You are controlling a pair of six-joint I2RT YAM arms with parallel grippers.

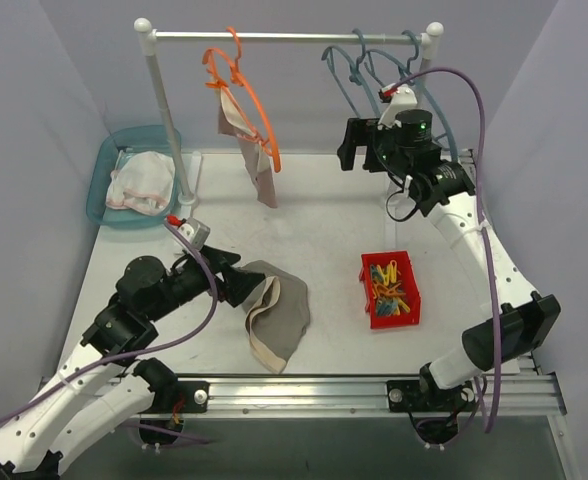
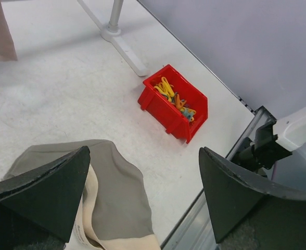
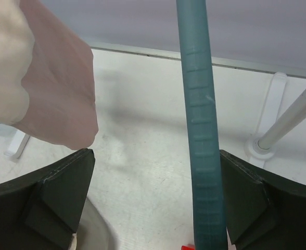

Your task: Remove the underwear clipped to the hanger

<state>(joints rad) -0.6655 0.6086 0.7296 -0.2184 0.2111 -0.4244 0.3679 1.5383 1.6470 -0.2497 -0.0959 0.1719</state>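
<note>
One dusty pink underwear (image 1: 259, 165) hangs clipped left of the wide-open right gripper (image 3: 155, 172); closing here risks catching the teal hanger (image 3: 197, 130).

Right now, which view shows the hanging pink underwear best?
Top external: the pink underwear hangs whole from the orange hanger. Right wrist shows it close but cropped at the frame edge; left wrist catches only a corner.

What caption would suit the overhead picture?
Left gripper open by taupe underwear on the table; pink underwear hangs from the orange hanger.
</note>
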